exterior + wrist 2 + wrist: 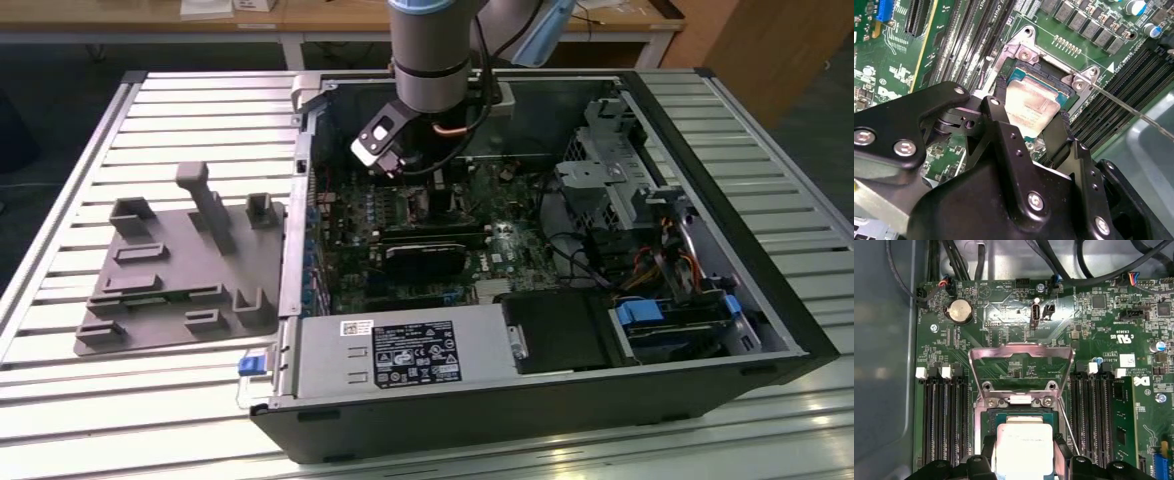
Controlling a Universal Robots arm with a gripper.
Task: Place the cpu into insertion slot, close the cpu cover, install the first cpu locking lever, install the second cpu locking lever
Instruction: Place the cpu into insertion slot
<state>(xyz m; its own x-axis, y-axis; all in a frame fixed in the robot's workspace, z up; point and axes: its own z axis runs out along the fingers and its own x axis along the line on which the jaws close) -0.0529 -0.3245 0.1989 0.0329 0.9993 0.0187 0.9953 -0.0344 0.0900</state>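
Note:
The cpu (pixel 1035 112) is a pale silvery square chip, held by two opposite edges between my black fingers (pixel 1000 97). My gripper (pixel 1031 102) is shut on it and holds it in or just above the insertion slot (pixel 1026 55); I cannot tell whether it is seated. In the first wrist view the cpu (pixel 1024 455) lies over the insertion slot (pixel 1019 412), and the cpu cover (pixel 1021 365) stands raised behind it. A thin locking lever (pixel 1124 107) juts out beside the socket. In the exterior view my gripper (pixel 411 172) reaches down into the open computer case (pixel 787 330).
Black memory slots (pixel 944 420) flank the socket on both sides. A black rectangular block (pixel 430 262) sits on the motherboard nearer the case front, with a power supply (pixel 400 355) in front of it. A grey fixture plate (pixel 174 270) lies on the table at the exterior view's left.

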